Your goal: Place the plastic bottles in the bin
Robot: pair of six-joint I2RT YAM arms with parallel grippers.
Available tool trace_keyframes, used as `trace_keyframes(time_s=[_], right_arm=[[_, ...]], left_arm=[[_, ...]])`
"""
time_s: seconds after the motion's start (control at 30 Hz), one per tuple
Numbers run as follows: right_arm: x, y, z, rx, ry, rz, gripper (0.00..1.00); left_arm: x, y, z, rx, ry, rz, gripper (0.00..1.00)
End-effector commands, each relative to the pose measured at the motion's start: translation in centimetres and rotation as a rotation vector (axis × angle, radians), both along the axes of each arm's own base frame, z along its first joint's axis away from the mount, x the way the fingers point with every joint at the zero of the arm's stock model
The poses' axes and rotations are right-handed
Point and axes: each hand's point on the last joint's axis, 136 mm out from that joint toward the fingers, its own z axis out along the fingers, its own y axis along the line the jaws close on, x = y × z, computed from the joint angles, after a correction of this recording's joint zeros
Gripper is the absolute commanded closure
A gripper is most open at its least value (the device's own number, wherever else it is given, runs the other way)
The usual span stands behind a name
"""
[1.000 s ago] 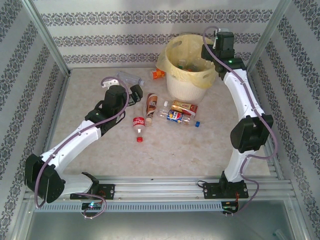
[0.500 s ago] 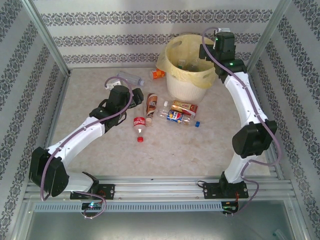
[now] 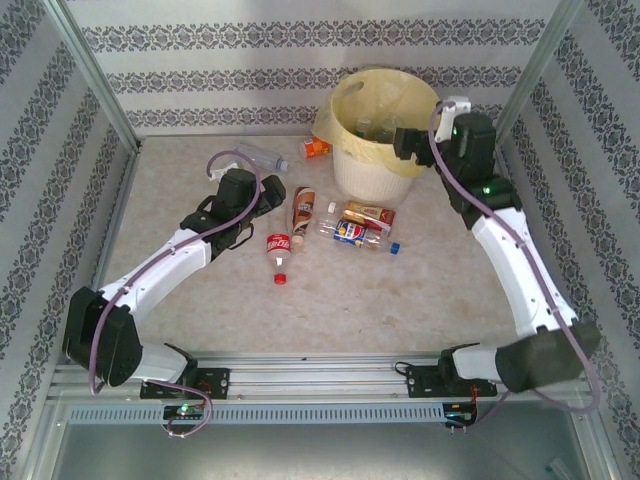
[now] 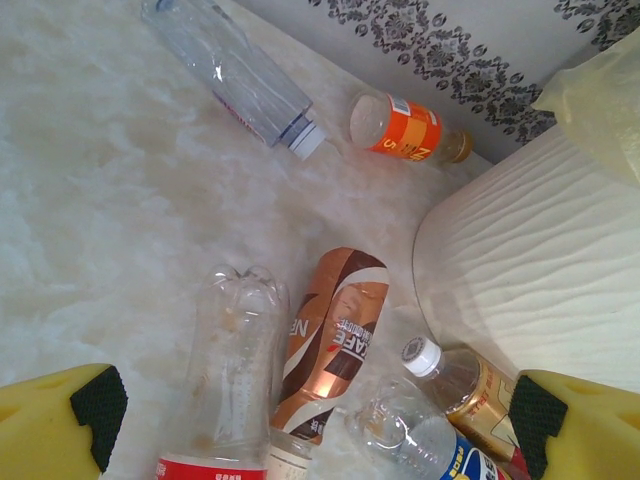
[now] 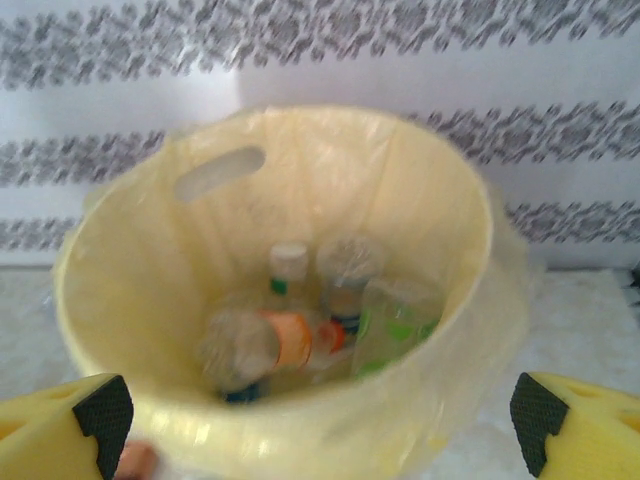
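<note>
- The bin [image 3: 372, 172], a round white ribbed bucket lined with a pale yellow bag, is standing at the far side of the table [image 3: 330, 300], close to the patterned back wall.
- Several plastic bottles [image 5: 345, 290] are lying at its bottom. Among them are an orange-banded bottle [image 5: 290, 345], a green-labelled bottle [image 5: 392, 330] and a white-capped bottle [image 5: 289, 262], all blurred in the right wrist view.
- More are lying on the table just in front of the bin: a brown-labelled bottle [image 3: 302, 208], a red-labelled bottle [image 3: 278, 248], a blue-labelled bottle [image 3: 352, 232] and, touching that one, a gold-and-red bottle [image 3: 370, 213].
- An orange-labelled bottle [image 3: 317, 148] and a clear unlabelled bottle [image 3: 262, 155] are lying left of the bin, near the back wall.
- The right gripper [image 3: 405, 142] is hanging at the bin's right rim with its yellow fingers spread wide and gripping nothing. The bottles inside are lying below it.
- The left gripper [image 3: 270, 190] is hovering over the brown-labelled and red-labelled bottles. Its fingers are spread wide, clear of both, with nothing gripped.
</note>
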Motion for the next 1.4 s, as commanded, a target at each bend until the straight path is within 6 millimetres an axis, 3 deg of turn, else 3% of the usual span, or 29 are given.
trace_keyframes(time_s=[0.0,0.17,0.43,0.63,0.8,1.1,1.37], right_arm=[[-1.9,2.5,-0.4,0.144,-0.042,0.112,0.02],[-3.8,5.3,-4.5,0.222,0.012,0.221,0.02],[-4.0,8.9,-11.1,0.161,0.117,0.107,0.02],[-2.9,8.2,-16.0,0.118,0.250,0.069,0.02],[-1.9,6.0,-19.5,0.149,0.329,0.043,0.02],[-0.2,3.0,-23.0,0.262,0.352,0.018,0.02],[0.1,3.1,-25.7,0.362,0.432,-0.015,0.02]], left_arm=[[0.5,-0.1,0.4,-0.040,0.018,0.015,0.00],[0.9,-0.4,-0.8,-0.053,0.072,0.010,0.00],[1.4,-1.5,-2.9,-0.076,0.165,-0.023,0.00],[1.4,-1.7,-4.1,-0.064,0.212,-0.026,0.00],[1.5,-1.5,-4.5,-0.061,0.221,-0.017,0.00],[1.3,-1.2,-5.2,-0.054,0.238,-0.007,0.00],[1.3,-0.9,-5.5,-0.050,0.245,-0.001,0.00]])
